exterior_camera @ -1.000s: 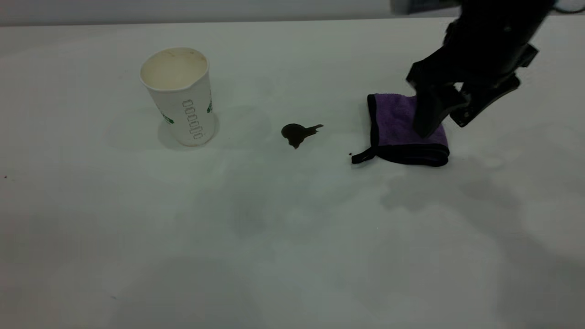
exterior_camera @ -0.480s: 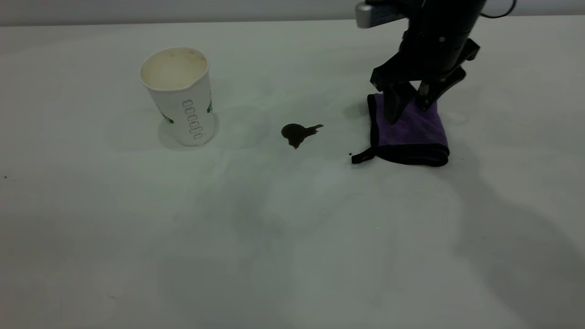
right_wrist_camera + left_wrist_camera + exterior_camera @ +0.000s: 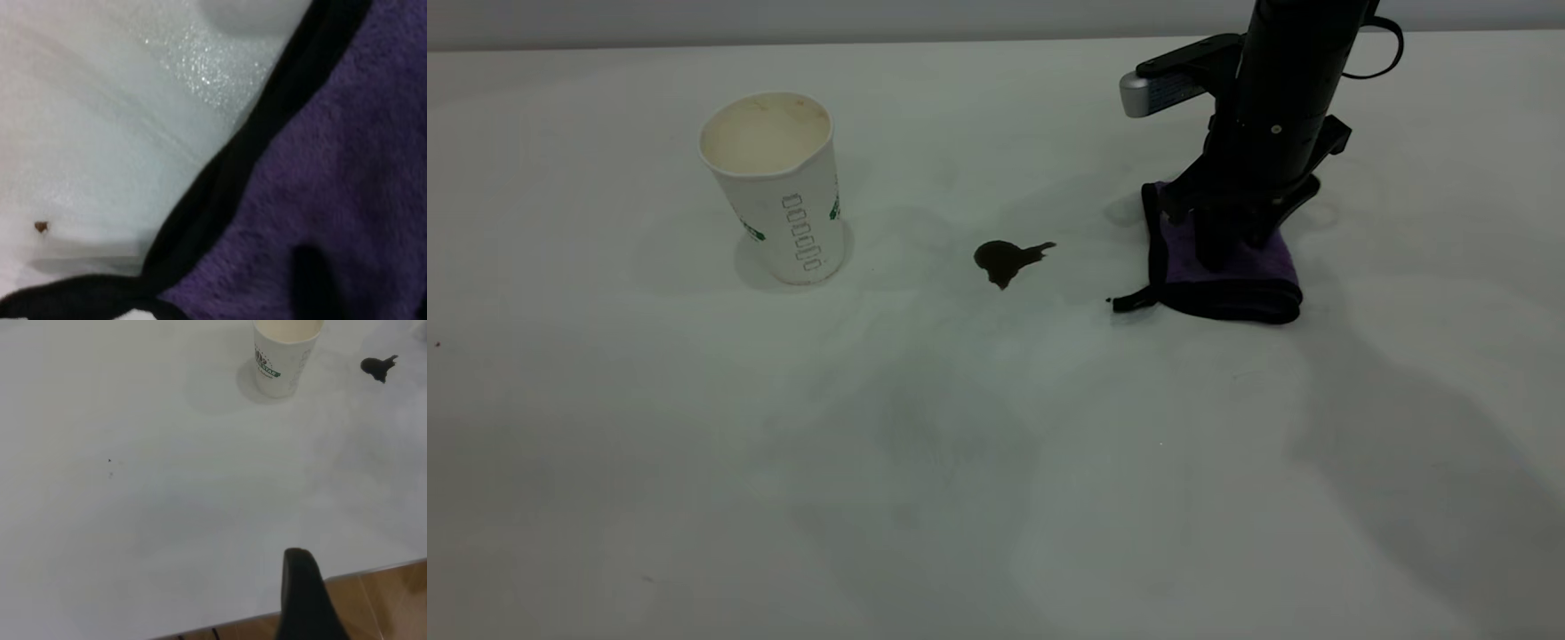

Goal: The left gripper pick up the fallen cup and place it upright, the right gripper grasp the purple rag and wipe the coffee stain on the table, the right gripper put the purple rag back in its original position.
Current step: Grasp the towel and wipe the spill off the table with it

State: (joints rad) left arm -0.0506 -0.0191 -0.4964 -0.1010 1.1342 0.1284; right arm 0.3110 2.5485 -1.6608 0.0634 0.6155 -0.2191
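The white paper cup (image 3: 769,187) stands upright at the left of the table (image 3: 960,462), mouth up; it also shows in the left wrist view (image 3: 285,357). The dark coffee stain (image 3: 1007,258) lies between the cup and the purple rag (image 3: 1232,284). My right gripper (image 3: 1234,251) is straight down on the rag, closing, its fingertips pressed into the cloth near its far edge. The right wrist view shows the purple cloth (image 3: 333,187) close up, with one finger (image 3: 312,283) on it. My left gripper (image 3: 303,600) is parked over the table's edge, far from the cup.
The rag's black loop tab (image 3: 1132,303) sticks out toward the stain, with a tiny dark speck (image 3: 1109,300) beside it. The left wrist view shows the table's edge and the wooden floor (image 3: 380,600) beyond it.
My right gripper has swung left and come down from above the rag's right side until it stands upright with its fingertips on the cloth. The cup, the stain and the rag have not moved.
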